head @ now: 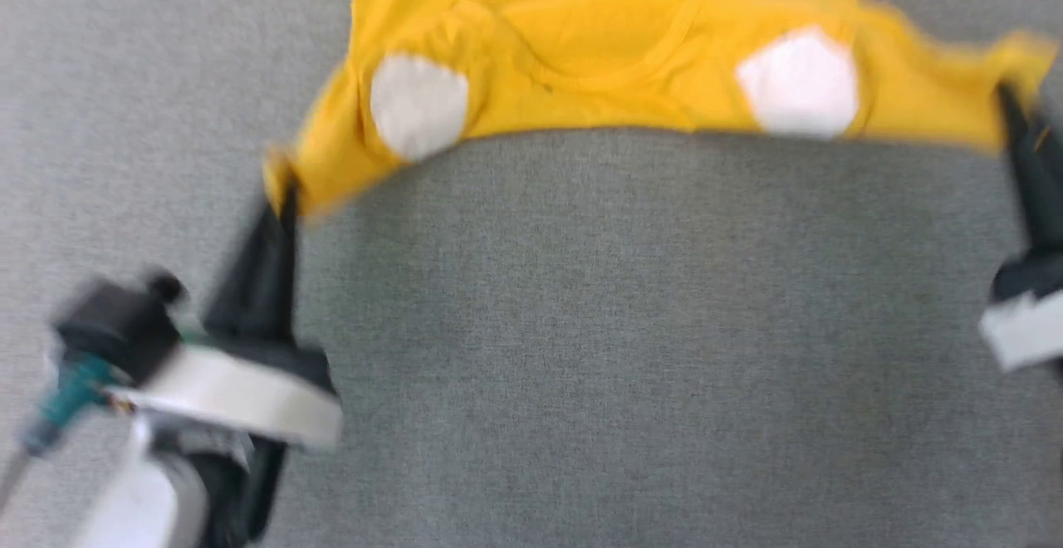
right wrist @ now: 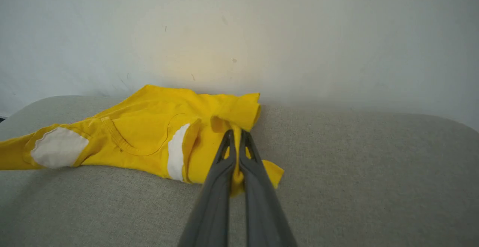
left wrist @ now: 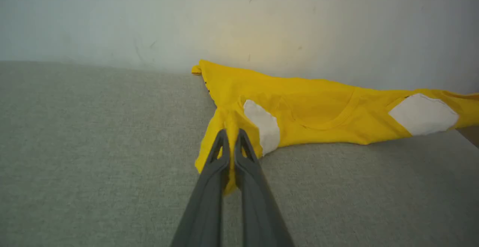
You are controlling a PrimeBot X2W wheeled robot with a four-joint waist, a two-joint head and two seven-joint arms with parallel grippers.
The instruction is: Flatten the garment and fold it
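The garment (head: 614, 50) is a bright yellow T-shirt with two white patches, stretched across the top of the head view on a grey fabric surface. My left gripper (head: 282, 191) is shut on its left sleeve end. My right gripper (head: 1009, 100) is shut on its right sleeve end at the frame's right edge. In the left wrist view the fingers pinch a fold of the garment (left wrist: 299, 108) at my left gripper (left wrist: 232, 133). The right wrist view has my right gripper (right wrist: 235, 133) clamped on a bunched sleeve of the garment (right wrist: 149, 134). The head view is motion-blurred.
The grey fabric surface (head: 631, 349) spreads wide below the shirt. A pale wall (left wrist: 239, 18) rises right behind the shirt's far edge. The surface's rounded left corner (right wrist: 22, 106) shows in the right wrist view.
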